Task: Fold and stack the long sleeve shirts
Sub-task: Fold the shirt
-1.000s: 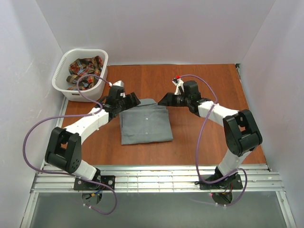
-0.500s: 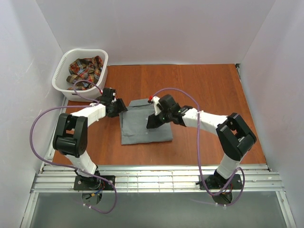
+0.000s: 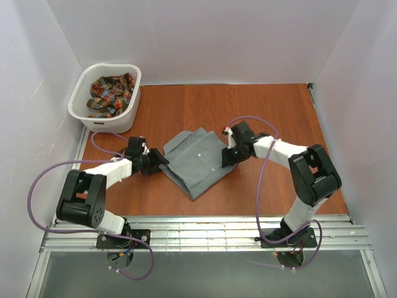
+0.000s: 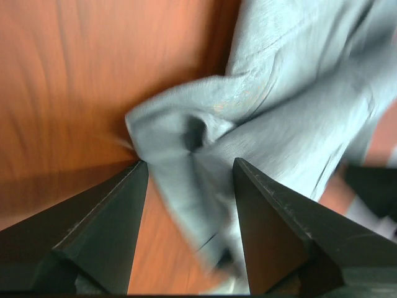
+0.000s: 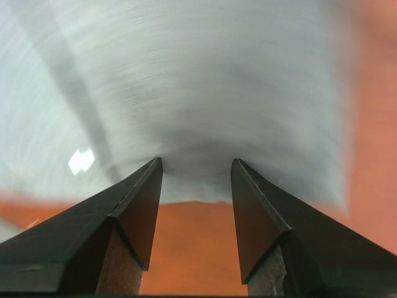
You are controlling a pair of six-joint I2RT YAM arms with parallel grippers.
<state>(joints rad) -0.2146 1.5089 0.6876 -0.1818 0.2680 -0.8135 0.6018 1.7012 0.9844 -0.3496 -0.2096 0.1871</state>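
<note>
The grey shirt lies folded and skewed at mid-table. At its 9 o'clock corner, the left gripper straddles bunched cloth; whether it pinches cannot be told. At 3 o'clock, the right gripper stands spread at the hem. The plaid shirt fills the basket at 10 o'clock.

Folded shirt on table; other shirt in basket, far-left.

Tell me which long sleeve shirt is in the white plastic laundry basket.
The red, green and yellow plaid shirt; it lies crumpled in the white plastic basket, while the plain grey shirt lies on the wooden table.
</note>
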